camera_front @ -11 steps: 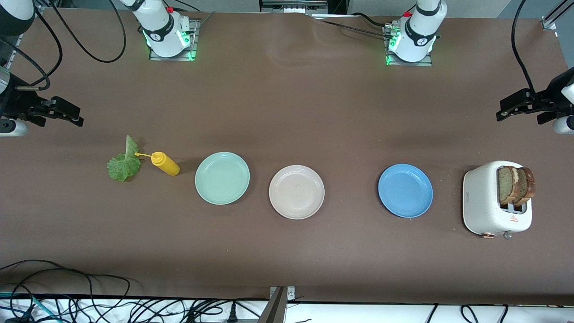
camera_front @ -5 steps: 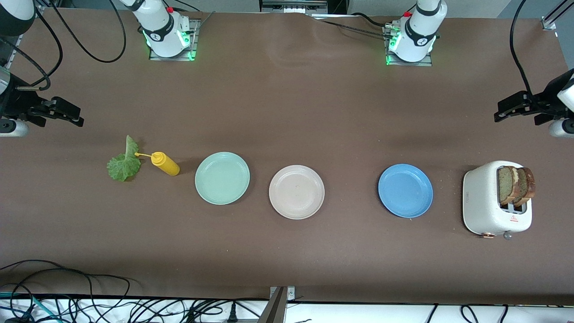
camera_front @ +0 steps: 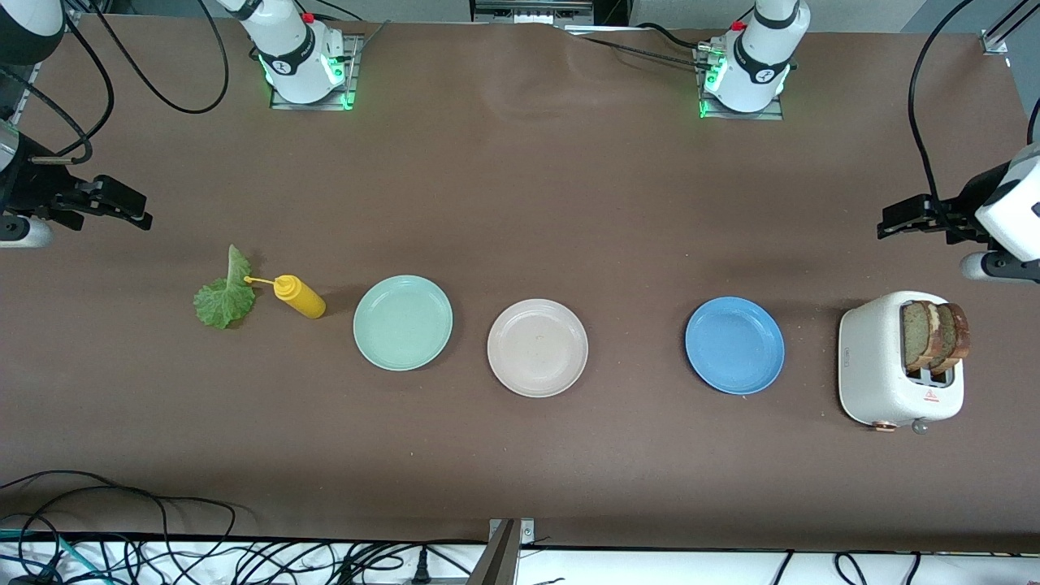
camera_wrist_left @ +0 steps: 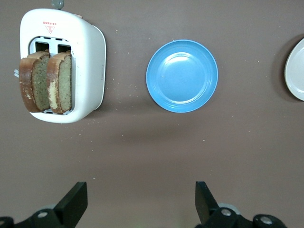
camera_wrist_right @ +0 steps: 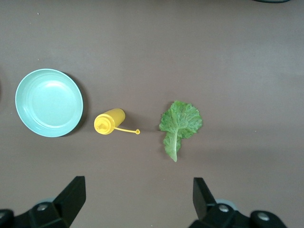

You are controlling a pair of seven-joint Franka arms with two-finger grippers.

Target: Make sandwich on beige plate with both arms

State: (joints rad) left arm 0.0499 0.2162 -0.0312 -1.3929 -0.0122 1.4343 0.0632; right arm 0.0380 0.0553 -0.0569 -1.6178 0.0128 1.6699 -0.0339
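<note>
Bread slices (camera_front: pixel 934 335) upright in toaster (camera_front: pixel 881 366), at 3 o'clock of beige plate (camera_front: pixel 537 348). Left gripper (camera_wrist_left: pixel 140 202) fingers apart, right gripper (camera_wrist_right: pixel 137 199) likewise, waiting. Advise descending squarely, pinching one slice only.

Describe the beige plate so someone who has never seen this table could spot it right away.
Three round plates lie in a row along the brown table. The beige plate is the middle one, between the mint-green plate and the blue plate. It alone is pale cream, and it is bare.

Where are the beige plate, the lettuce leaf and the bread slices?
round pale beige plate (camera_front: pixel 537 348): front view, bare centre of the dish.
ruffled green lettuce leaf (camera_wrist_right: pixel 180 124): right wrist view, middle of the blade.
tan bread slices in the white toaster (camera_wrist_left: pixel 46 81): left wrist view, top crusts.
</note>
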